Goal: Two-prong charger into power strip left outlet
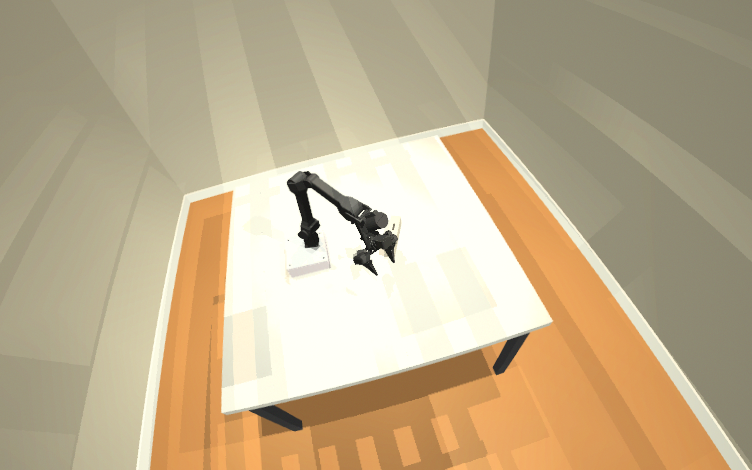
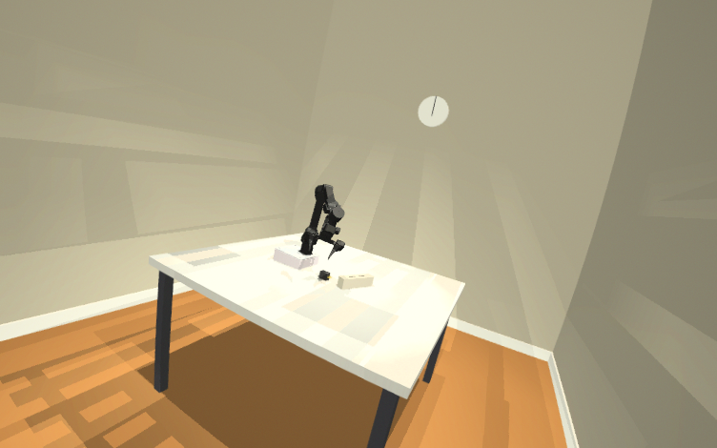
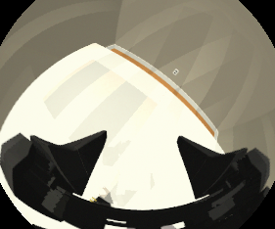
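The black charger (image 2: 324, 274) lies on the white table, its yellow prongs toward the cream power strip (image 2: 356, 281) (image 1: 397, 228). A gap separates them. In the wrist view the charger (image 3: 103, 200) shows low, left of centre, partly hidden by the gripper body. In the top view the arm hides the charger and part of the strip. The strip's slots face up; I cannot tell in the wrist view where the strip is. My gripper (image 1: 385, 267) (image 3: 143, 137) is open and empty, its fingers wide apart, above the table near the charger and strip.
The arm stands on a white base box (image 1: 308, 263) (image 2: 295, 257), to the left of the charger and strip. The table (image 1: 320, 350) (image 2: 261, 295) has its front edge well away from them. A round clock (image 2: 433, 111) hangs on the wall.
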`<state>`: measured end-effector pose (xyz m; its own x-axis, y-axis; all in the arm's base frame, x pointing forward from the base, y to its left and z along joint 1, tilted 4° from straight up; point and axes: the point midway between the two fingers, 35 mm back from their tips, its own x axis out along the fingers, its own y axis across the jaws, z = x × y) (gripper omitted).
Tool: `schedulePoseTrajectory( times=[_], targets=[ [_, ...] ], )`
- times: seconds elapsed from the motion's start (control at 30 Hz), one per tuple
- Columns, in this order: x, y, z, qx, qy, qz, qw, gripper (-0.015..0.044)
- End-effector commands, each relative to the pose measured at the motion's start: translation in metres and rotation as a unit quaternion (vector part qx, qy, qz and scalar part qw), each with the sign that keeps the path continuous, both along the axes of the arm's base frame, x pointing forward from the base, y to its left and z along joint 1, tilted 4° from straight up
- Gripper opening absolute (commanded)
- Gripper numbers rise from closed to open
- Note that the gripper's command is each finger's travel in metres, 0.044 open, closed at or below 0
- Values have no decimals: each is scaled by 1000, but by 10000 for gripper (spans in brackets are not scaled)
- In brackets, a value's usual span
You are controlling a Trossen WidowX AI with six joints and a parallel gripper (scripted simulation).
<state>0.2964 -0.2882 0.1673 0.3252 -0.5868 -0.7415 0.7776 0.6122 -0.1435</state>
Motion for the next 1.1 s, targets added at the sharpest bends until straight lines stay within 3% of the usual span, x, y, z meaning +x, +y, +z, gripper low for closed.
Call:
schedulePoseTrajectory(
  times=[0.0, 0.27, 0.6, 1.07],
  targets=[
    [-2, 39, -28, 41, 65, 83, 994, 440],
    [-21, 111, -71, 118, 173, 233, 950, 440],
    [-68, 191, -106, 211, 277, 402, 847, 440],
    [-72, 192, -115, 217, 283, 412, 838, 440]
  ],
)
